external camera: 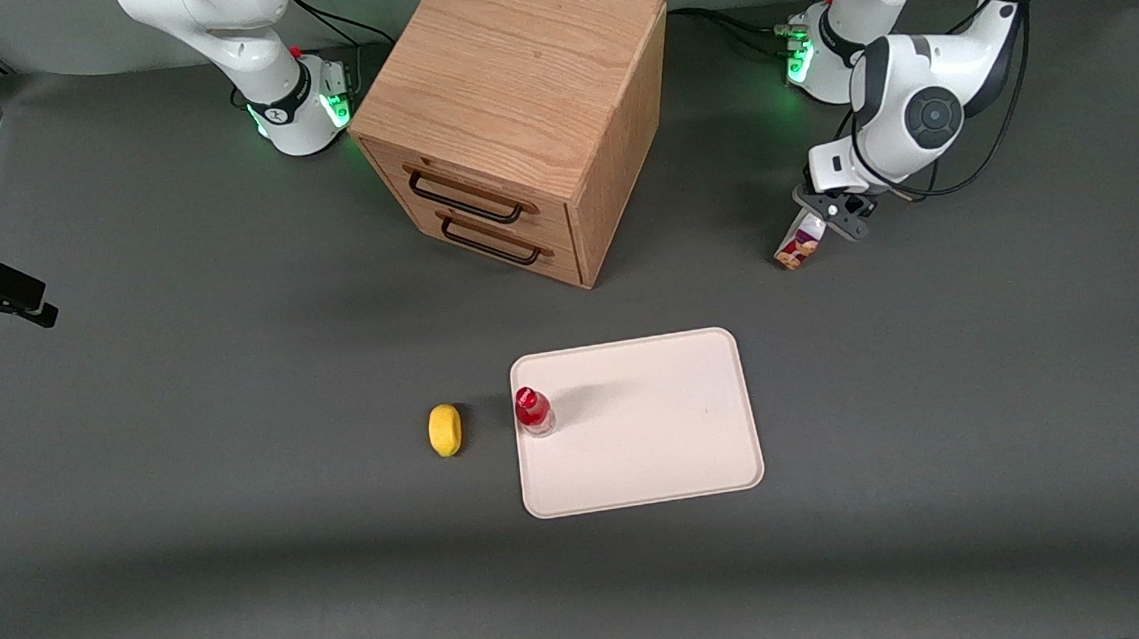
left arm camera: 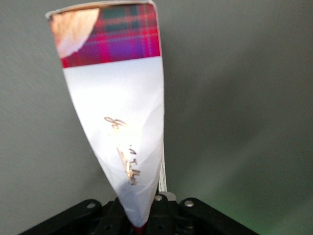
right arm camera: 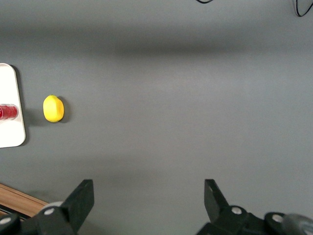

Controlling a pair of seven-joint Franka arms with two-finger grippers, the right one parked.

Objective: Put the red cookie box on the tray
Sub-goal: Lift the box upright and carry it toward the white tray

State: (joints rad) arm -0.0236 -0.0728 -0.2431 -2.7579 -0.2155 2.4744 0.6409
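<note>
Closest to the front camera sits the tray [external camera: 659,454], a flat pale pink one with round corners and a low rim, lying on the gray counter [external camera: 247,583]. Only one thing is on the tray: a small bottle with a red cap [external camera: 534,410], standing up near the tray's edge on the side toward the parked arm. All the other room on the tray is bare. Just beside that edge, down on the counter and not on the tray, lies a small yellow lemon [external camera: 445,429]. Farther from the front camera stands a wooden drawer cabinet [external camera: 515,113] with two drawers, each with a dark handle, and both drawers are closed, so nothing inside can be seen. Toward the working arm's end of the counter, farther from the front camera than the tray and well apart from it, hangs the claw [external camera: 828,216]. It is squeezed shut on one end of the red cookie box [external camera: 801,241], and the box points away from the claw, tilted. From the left wrist camera the box [left arm camera: 117,112] shows a white panel with gold writing and a red plaid end with a cookie picture, pinched at the claw [left arm camera: 142,215].
</note>
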